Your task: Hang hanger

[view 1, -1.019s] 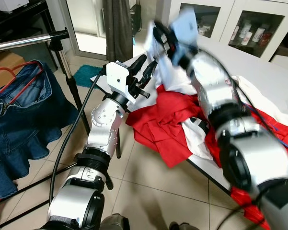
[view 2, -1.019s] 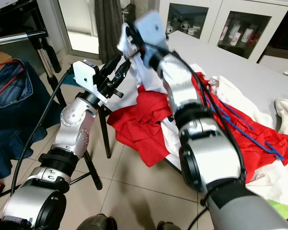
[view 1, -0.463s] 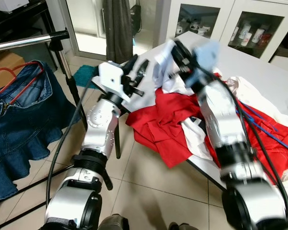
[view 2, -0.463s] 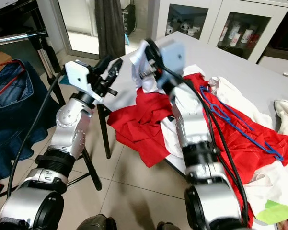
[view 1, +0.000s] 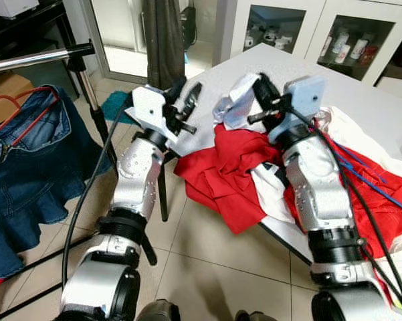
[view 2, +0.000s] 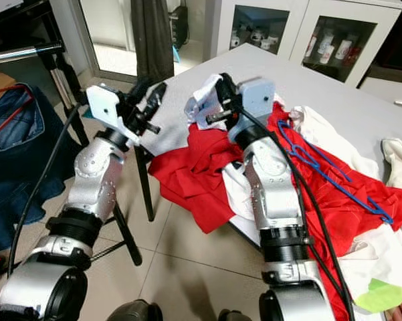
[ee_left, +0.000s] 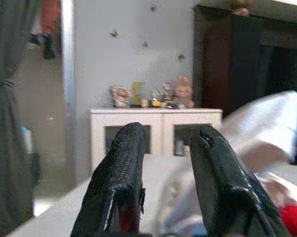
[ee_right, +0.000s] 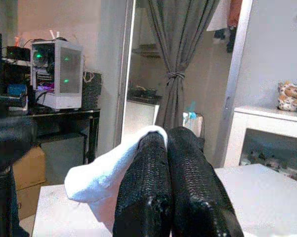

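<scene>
A blue wire hanger point(view 2: 321, 167) lies across the red and white clothes point(view 1: 221, 167) heaped on the grey table point(view 1: 221, 73). My right gripper point(view 1: 259, 90) is low over the red clothes, shut on a fold of white cloth point(view 1: 233, 110); the right wrist view has the cloth point(ee_right: 104, 173) pinched between the closed fingers point(ee_right: 148, 197). Just left of it, off the table edge, my left gripper point(view 1: 186, 92) is raised and open, with nothing between its fingers point(ee_left: 123, 168). A red hanger point(view 1: 13, 103) carries a denim skirt point(view 1: 27, 167) at the far left.
A metal rack bar point(view 1: 40, 59) on a black stand point(view 1: 93, 114) runs above the skirt at the left. White glass-door cabinets point(view 1: 348, 33) stand behind the table. A dark curtain point(view 1: 164, 40) hangs at the back. Tiled floor point(view 1: 207, 261) lies below.
My right arm has come down from high above the table, bringing the white cloth low over the red clothes. The left gripper has shifted slightly left.
</scene>
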`<state>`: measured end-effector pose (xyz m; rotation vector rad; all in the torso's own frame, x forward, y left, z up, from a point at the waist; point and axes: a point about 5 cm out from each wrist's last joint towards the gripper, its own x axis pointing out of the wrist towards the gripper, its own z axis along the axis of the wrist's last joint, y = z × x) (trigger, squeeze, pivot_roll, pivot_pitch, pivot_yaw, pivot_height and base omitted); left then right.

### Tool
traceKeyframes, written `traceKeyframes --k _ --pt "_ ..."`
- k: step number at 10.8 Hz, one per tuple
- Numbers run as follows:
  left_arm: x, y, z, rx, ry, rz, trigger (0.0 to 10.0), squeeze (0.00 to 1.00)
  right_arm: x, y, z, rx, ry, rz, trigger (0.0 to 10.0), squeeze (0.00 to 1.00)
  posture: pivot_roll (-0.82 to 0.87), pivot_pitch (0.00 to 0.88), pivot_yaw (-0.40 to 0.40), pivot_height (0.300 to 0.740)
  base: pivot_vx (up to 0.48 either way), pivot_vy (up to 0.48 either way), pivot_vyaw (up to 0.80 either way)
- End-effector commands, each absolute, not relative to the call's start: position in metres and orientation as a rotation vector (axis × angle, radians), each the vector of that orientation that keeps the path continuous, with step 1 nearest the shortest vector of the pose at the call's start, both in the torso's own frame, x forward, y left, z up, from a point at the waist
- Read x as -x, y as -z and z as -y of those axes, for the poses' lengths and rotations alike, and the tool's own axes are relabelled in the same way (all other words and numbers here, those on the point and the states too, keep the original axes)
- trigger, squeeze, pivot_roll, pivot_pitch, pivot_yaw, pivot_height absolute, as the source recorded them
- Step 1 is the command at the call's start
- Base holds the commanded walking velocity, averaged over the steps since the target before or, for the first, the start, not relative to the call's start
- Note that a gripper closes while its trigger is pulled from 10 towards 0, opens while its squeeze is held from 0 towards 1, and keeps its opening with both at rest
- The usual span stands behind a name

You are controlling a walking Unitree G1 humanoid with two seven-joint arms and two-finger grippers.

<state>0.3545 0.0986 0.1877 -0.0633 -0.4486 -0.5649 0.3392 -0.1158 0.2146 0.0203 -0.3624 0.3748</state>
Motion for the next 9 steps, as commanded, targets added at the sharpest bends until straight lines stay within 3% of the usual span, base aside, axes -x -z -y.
traceKeyframes --k 1,4,5,9 --pt "-0.352 -0.186 -0.095 0.050 0.612 0.444 10.0 1.00 -0.336 -0.216 0.116 -0.041 -0.362 0.368 10.0 0.00 0.07 0.000 0.010 0.740 0.000 0.000 0.00" --pt "-0.348 -0.173 -0.102 -0.082 0.634 0.406 10.0 1.00 -0.320 -0.216 0.117 -0.192 -0.392 0.362 10.0 0.00 0.08 0.000 0.010 0.740 0.000 0.000 0.00" --pt "-0.348 -0.170 -0.107 -0.125 0.625 0.391 10.0 0.00 -0.309 -0.224 0.118 -0.260 -0.463 0.393 10.0 0.00 0.07 0.000 0.011 0.740 0.000 0.000 0.00" --pt "-0.352 -0.168 -0.109 -0.223 0.646 0.382 10.0 0.00 -0.283 -0.234 0.118 -0.345 -0.709 0.399 10.0 0.00 0.06 0.000 0.016 0.740 0.000 0.000 0.00"
